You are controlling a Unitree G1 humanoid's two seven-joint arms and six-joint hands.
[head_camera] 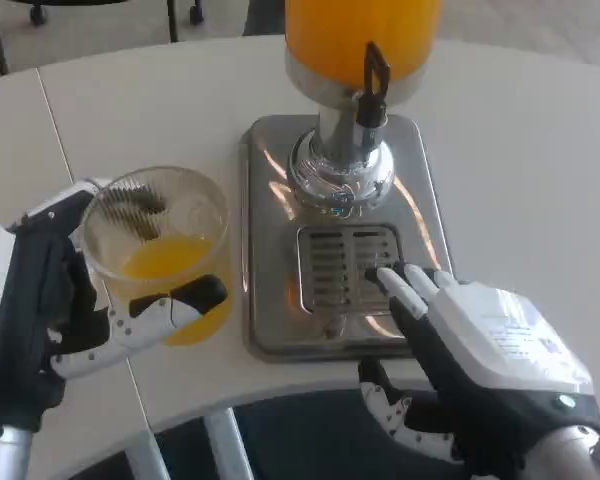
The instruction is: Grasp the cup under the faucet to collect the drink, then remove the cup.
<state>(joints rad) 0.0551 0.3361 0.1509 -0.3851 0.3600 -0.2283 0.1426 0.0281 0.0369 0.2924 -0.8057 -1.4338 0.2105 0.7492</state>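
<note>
A clear plastic cup (165,250) with orange drink in its bottom is held up left of the dispenser's steel base (270,200), off the drip grate (348,266). My left hand (75,300) grips the cup, fingers wrapped around its back and thumb across its front. The black faucet lever (374,82) hangs under the orange juice tank (362,35), with nothing beneath it. My right hand (480,350) hovers at the base's front right corner, fingers spread and holding nothing, fingertips (400,280) over the grate's right edge.
The round white table (520,170) spreads to the right and back of the dispenser. Its front edge curves just below the base, with a white table leg (225,440) showing underneath. Chair legs stand on the floor at the top left.
</note>
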